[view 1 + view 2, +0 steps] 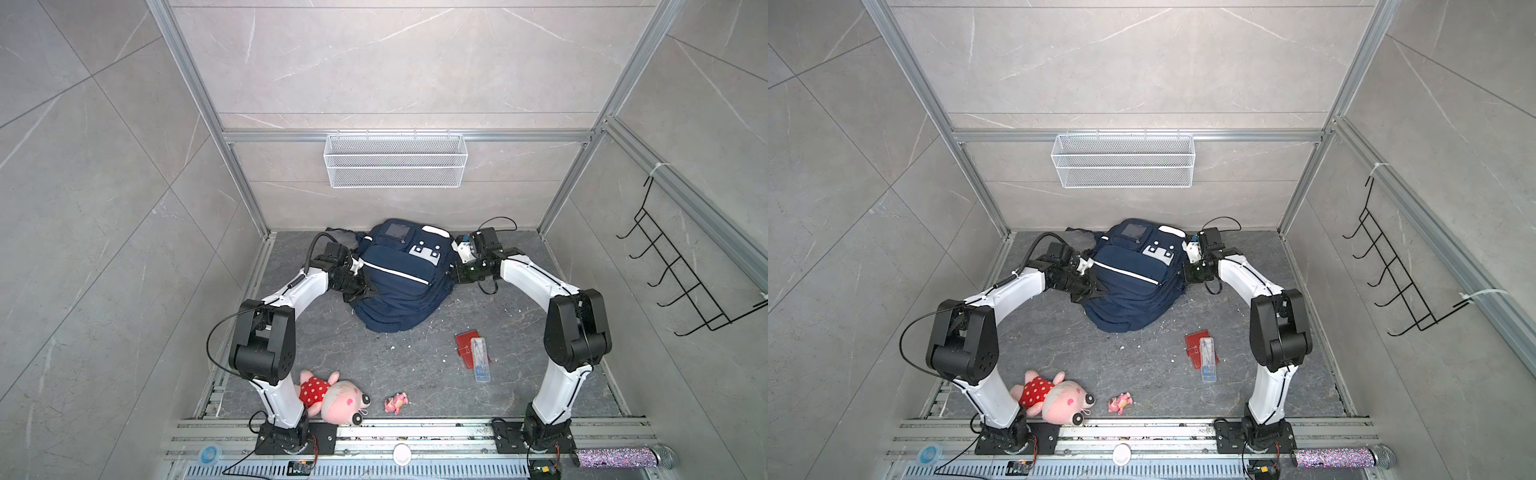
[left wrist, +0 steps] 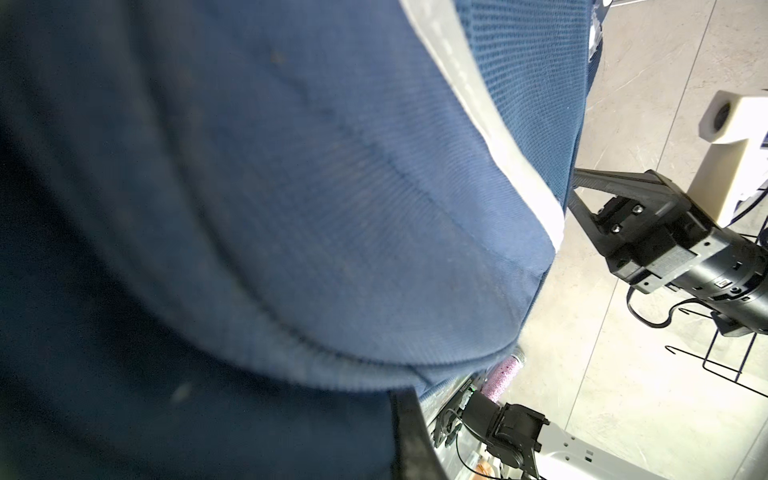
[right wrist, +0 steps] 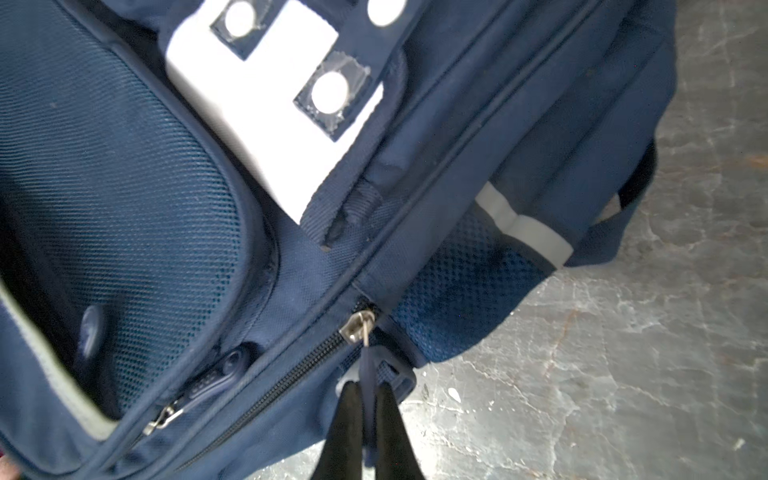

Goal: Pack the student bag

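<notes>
Centrally on the grey floor [image 1: 415, 365], near the back wall: student bag [image 1: 399, 282], navy-blue, with white stripes and a grey-white front patch. Held at the navy zip pull [image 3: 368, 365] by the clamped right gripper [image 3: 368, 388]. Touched on the opposite side by the closed left gripper [image 1: 360, 292]; cannot tell whether fabric is pinched.

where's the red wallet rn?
In both top views the red wallet lies on the grey floor, right of centre, just nearer the camera than the student bag, with a clear plastic case overlapping its right edge.
</notes>
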Robot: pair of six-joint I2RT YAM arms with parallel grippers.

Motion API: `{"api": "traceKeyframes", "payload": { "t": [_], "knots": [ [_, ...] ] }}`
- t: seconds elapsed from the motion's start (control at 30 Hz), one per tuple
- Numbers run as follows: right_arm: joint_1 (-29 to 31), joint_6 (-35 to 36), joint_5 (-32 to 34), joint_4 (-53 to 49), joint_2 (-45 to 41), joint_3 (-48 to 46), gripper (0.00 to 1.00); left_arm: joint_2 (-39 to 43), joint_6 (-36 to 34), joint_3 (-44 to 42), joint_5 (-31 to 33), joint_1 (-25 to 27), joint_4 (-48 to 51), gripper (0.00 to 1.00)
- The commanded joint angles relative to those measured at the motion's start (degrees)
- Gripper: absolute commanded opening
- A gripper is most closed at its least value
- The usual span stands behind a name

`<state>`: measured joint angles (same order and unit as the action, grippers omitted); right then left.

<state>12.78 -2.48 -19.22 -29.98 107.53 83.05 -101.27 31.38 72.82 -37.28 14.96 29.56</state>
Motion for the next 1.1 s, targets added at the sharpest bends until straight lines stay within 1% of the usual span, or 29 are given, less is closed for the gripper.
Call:
{"api": "traceKeyframes", "payload": {
  "t": [0.0,0.07,0.13,0.2,0.23,0.27,0.3,0.4,0.47,0.57,0.63,0.73,0.83,0.97,1.07],
  "knots": [
    [-3.93,3.79,5.42,3.34,-3.04,-1.74,0.14,3.46,-4.04,0.56,4.19,-2.58,8.79,0.00],
    [-2.28,6.85,6.37,1.62,-5.25,-3.11,0.27,2.94,-4.17,1.43,2.64,-2.57,8.69,0.00],
    [-0.35,9.04,8.67,2.21,-9.92,-6.10,0.41,2.79,-3.40,2.08,2.42,-2.56,8.78,0.00],
    [0.80,10.05,8.50,4.39,-15.03,-9.79,0.61,3.51,-1.00,1.69,2.11,-2.55,8.13,0.00],
    [1.08,10.28,8.37,4.57,-16.53,-10.54,0.68,4.12,0.30,1.19,1.89,-2.51,7.20,0.09],
    [1.53,10.46,7.77,4.51,-17.77,-11.03,0.75,5.09,1.56,0.31,1.72,-2.56,6.32,0.25],
    [2.05,10.92,7.02,4.34,-18.51,-11.00,0.78,6.03,2.48,-0.51,1.59,-2.54,5.65,0.37],
    [5.07,14.51,5.06,1.83,-18.12,-9.26,0.80,8.33,2.52,-0.21,2.73,-2.69,7.99,0.63],
    [7.44,17.87,3.70,-0.22,-17.01,-7.88,0.80,8.98,1.11,1.88,3.99,-3.37,11.72,0.72],
    [9.72,21.53,0.54,-0.08,-15.68,-8.25,0.79,9.21,0.46,4.85,4.73,-5.28,15.50,0.80],
    [10.59,23.54,-0.63,0.43,-14.43,-8.76,0.79,9.51,1.13,5.57,5.13,-6.14,15.57,0.82],
    [11.22,26.13,-0.56,0.40,-11.83,-8.29,0.80,8.89,2.67,6.47,6.38,-7.13,14.93,0.85],
    [11.32,26.57,-1.58,1.77,-9.09,-7.42,0.81,7.10,5.51,7.12,7.30,-7.58,11.28,0.87],
    [11.48,27.51,-2.85,2.54,-5.10,-5.29,0.83,3.47,10.26,7.60,9.23,-7.58,6.05,0.88],
    [11.75,28.02,-4.03,1.95,-2.75,-3.68,0.84,0.40,12.53,8.35,8.83,-7.93,3.39,0.88]
  ]
}}
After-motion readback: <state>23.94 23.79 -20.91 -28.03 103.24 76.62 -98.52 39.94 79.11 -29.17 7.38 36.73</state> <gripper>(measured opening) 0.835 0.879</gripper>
